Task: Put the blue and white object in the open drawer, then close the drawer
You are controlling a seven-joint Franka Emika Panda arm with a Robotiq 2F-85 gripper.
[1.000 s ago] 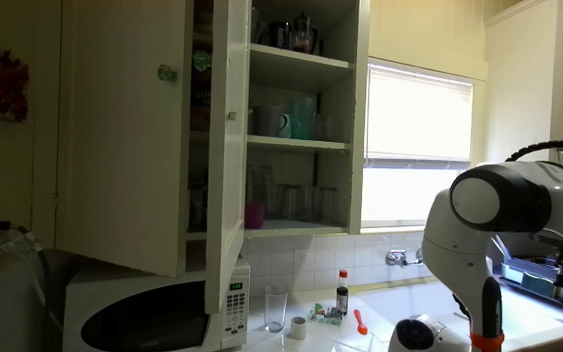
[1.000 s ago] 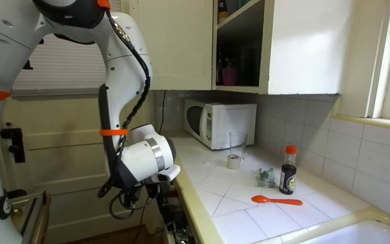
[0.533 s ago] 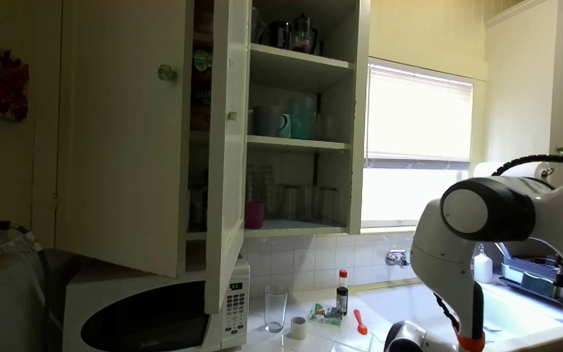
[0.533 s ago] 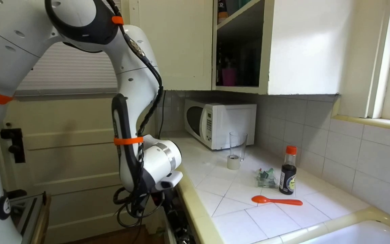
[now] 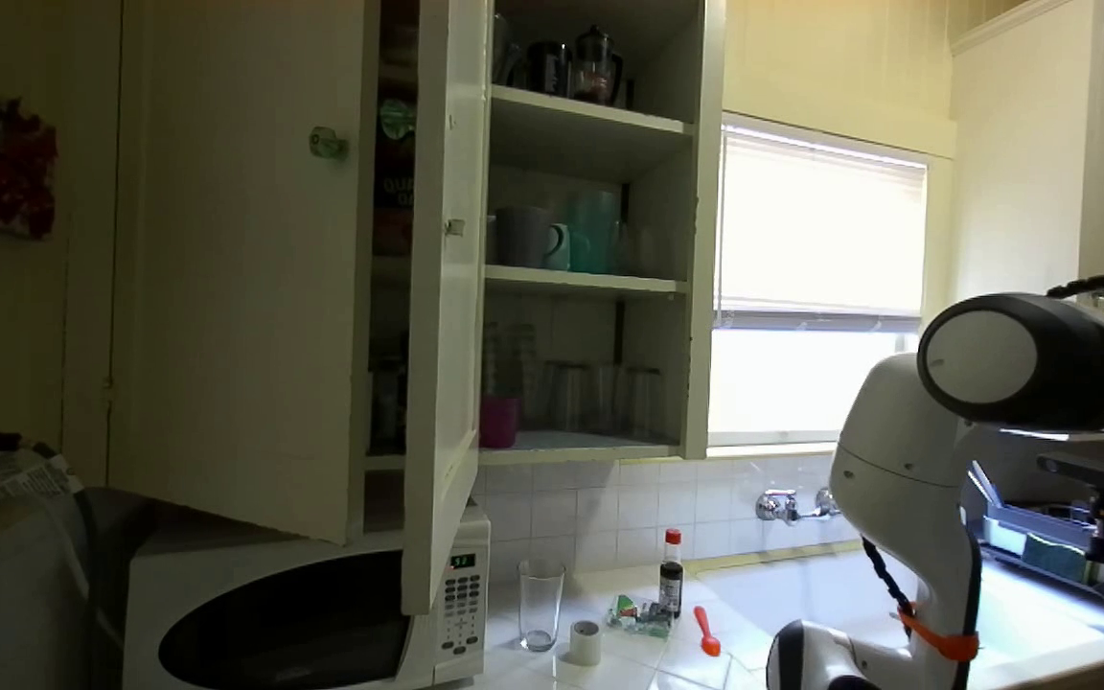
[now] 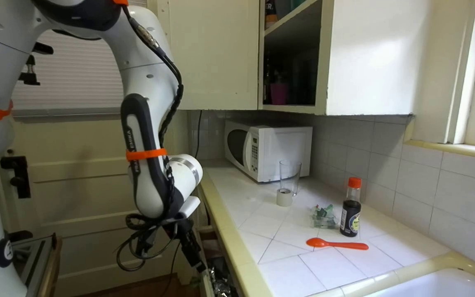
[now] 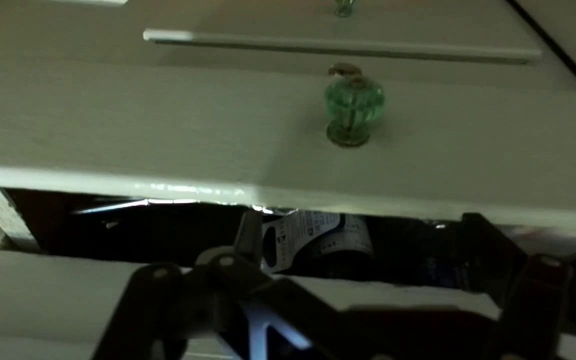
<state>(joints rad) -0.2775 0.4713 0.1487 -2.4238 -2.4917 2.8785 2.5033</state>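
Note:
The drawer is partly open; its pale front (image 7: 193, 135) with a green glass knob (image 7: 352, 107) fills the wrist view. Its top edge (image 6: 207, 284) shows below the counter in an exterior view. My gripper (image 7: 363, 222) is open, its fingers wide apart and nothing held between them, with the fingertips at the drawer's opening. In an exterior view the gripper (image 6: 201, 267) points down at the drawer's front edge. Inside the drawer lies a white-labelled round thing (image 7: 318, 240). A dim bluish thing (image 7: 445, 270) is beside it. I cannot tell whether either is the blue and white object.
On the counter (image 6: 262, 222) stand a glass (image 6: 290, 177), a tape roll (image 6: 284, 198), a dark sauce bottle (image 6: 350, 210), a clear green packet (image 6: 324, 216) and an orange spoon (image 6: 336, 244). The counter edge (image 6: 225, 231) runs beside the arm. Foil (image 6: 221, 284) shows in the drawer.
The arm first moved lower and toward the counter, then drew back away from it and rose. The gripper now tilts down toward the drawer's front edge. The counter things have not moved.

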